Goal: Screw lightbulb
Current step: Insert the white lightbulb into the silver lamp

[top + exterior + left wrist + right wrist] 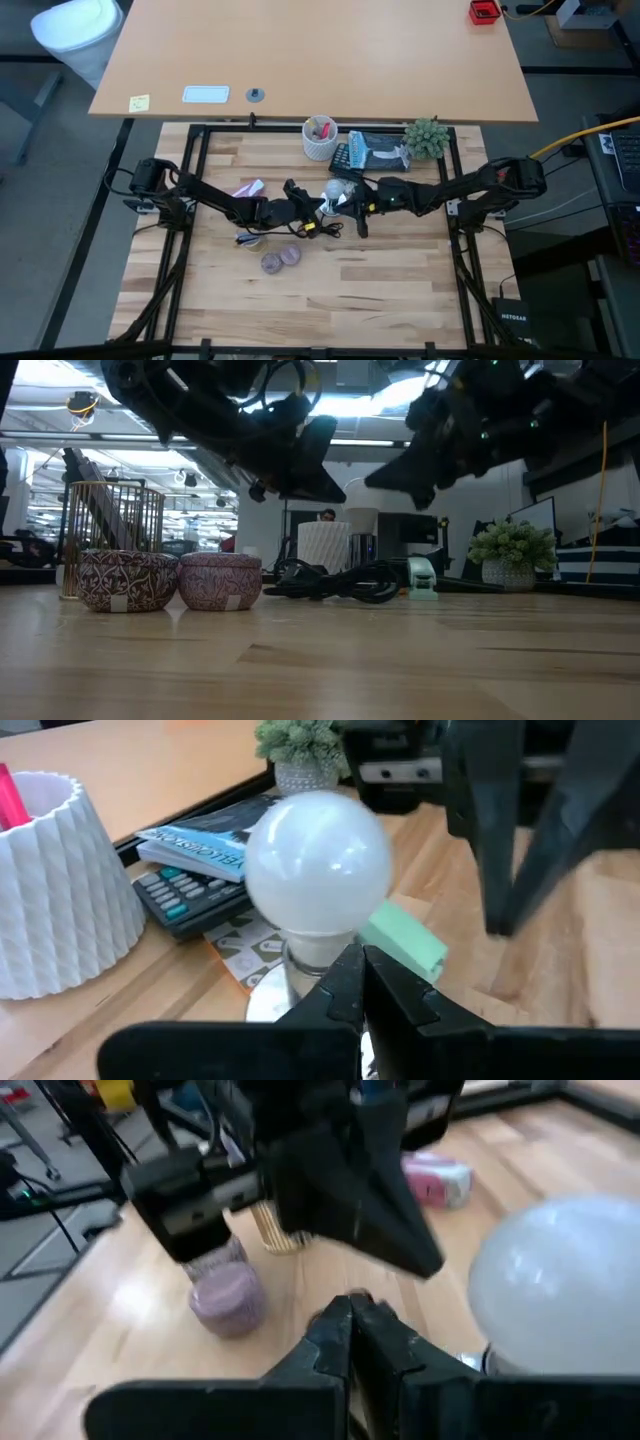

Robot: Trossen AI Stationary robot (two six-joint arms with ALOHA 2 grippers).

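Observation:
The white lightbulb stands upright with its silvery screw base down, near the table's middle. It also shows in the left wrist view and the right wrist view. My left gripper is shut just left of the bulb, its fingertips close in front of the bulb's neck. My right gripper is shut just right of the bulb, which stands beside its fingers. In the low view both grippers hang above the tabletop, tips toward each other. My left gripper's shut fingertips stand right at the bulb's neck, coming level from the table's left. I cannot tell whether they touch it.
A white ribbed cup of pens, a calculator and blue book and a small plant stand at the far edge. Two purple tins lie nearer, a black cord below the grippers, and a green block behind the bulb.

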